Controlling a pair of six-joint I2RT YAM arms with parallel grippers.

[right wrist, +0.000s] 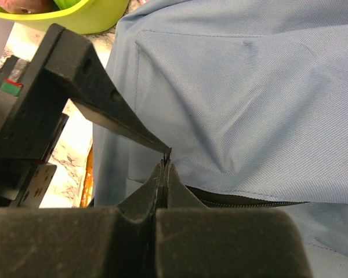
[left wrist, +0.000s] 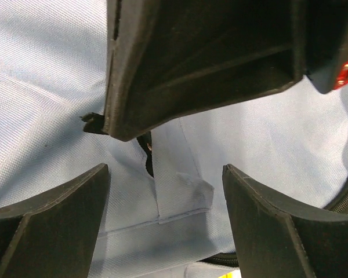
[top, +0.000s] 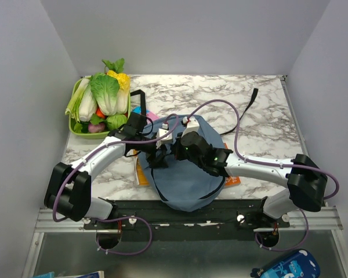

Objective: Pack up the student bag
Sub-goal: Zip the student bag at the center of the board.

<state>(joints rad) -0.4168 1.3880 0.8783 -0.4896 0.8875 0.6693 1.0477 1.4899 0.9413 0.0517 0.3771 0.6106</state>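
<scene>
The student bag (top: 188, 188), dusty-blue fabric, lies at the table's near middle with both arms over it. My left gripper (top: 157, 154) hovers open just above its cloth (left wrist: 46, 87). A sewn fabric tab (left wrist: 180, 191) sits in the gap between its fingers (left wrist: 58, 214), untouched. My right gripper (top: 177, 152) is shut, its tips (right wrist: 165, 164) pinching a thin dark zipper pull (right wrist: 166, 154) beside the bag's zipper (right wrist: 249, 202). One left finger (right wrist: 104, 107) points right at those tips. The right gripper's body (left wrist: 209, 52) fills the top of the left wrist view.
A green basket (top: 73, 125) of toy vegetables stands at the back left. An orange book (top: 140, 174) pokes out under the bag's left side. Black straps (top: 252, 95) trail behind the bag. A bright-blue pouch (top: 287, 266) lies below the table's front edge.
</scene>
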